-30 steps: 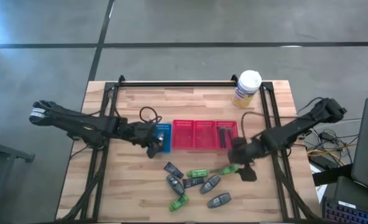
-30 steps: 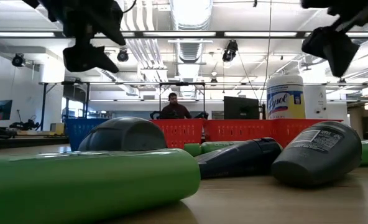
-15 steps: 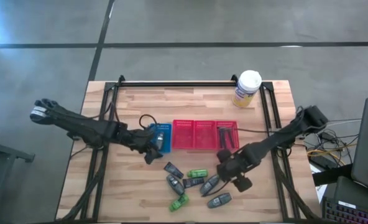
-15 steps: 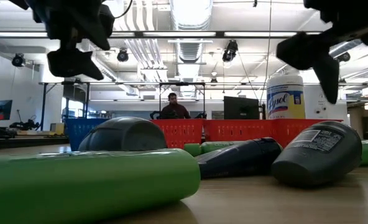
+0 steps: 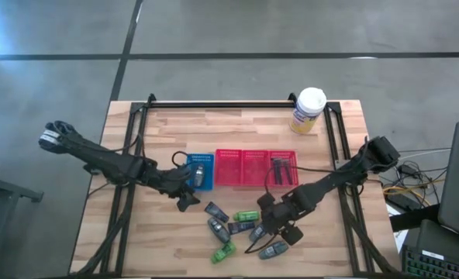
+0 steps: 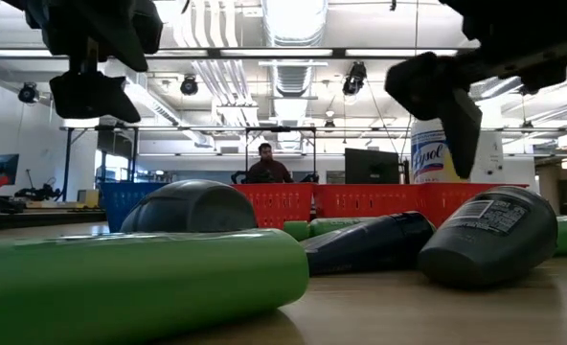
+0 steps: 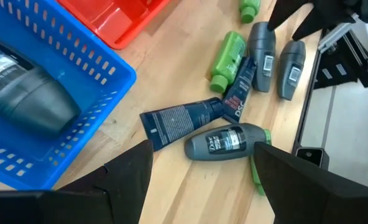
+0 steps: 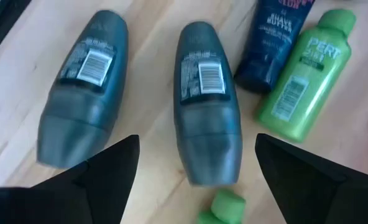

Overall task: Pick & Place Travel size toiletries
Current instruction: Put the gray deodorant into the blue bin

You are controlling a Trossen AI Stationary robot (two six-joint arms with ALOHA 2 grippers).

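i see right gripper (image 5: 274, 229) spread wide, empty, hovering over two grey deodorant bottles (image 8: 199, 99) in the loose pile on the table (image 5: 152, 248) | left gripper (image 5: 184, 194) also released, beside blue tray (image 5: 206, 184) holding one grey bottle (image 7: 22, 99) | green bottle (image 8: 302, 81), dark tube (image 7: 178, 121) nearby

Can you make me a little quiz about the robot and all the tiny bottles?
1. True or false: the blue tray has a grey bottle in it.
2. What stands at the table's far edge? A) a white-capped jar B) a cup C) a book
3. Fill in: the right gripper hangs open over two ____ bottles lying side by side.

Key: 1 true. 2 A. 3 grey.
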